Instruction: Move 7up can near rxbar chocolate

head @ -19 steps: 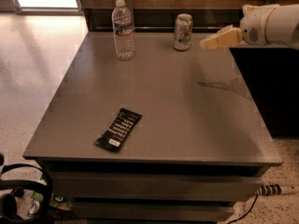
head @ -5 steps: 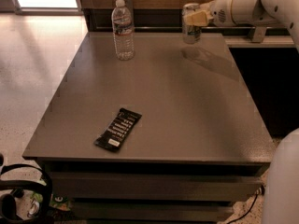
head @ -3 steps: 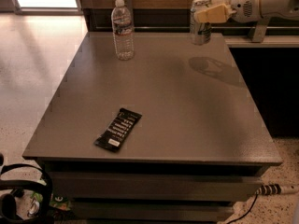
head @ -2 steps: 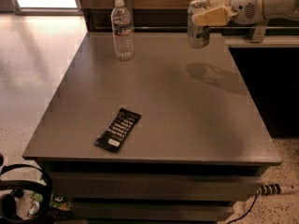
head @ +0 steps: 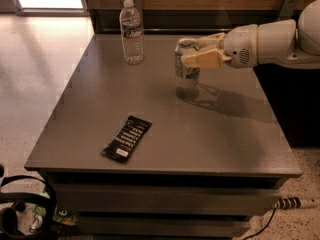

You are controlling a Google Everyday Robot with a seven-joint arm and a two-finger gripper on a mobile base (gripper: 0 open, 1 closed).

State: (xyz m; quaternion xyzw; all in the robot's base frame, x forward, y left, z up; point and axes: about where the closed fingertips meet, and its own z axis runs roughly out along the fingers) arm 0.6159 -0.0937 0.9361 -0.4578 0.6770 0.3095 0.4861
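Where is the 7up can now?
Camera view: the small silvery aluminium 7up can sits in the pale gripper, over the grey table's rear middle, right of the clear plastic water bottle.

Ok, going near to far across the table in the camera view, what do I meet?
Black bar → can, held in the gripper that reaches in from the view's right edge → water bottle.

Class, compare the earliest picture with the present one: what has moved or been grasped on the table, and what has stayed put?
The gripper came in from the right and closed its jaws on the can at the table's back edge. It has carried the can forward towards the table's middle, closer to the bar. The bar, the bottle and the table have not moved.
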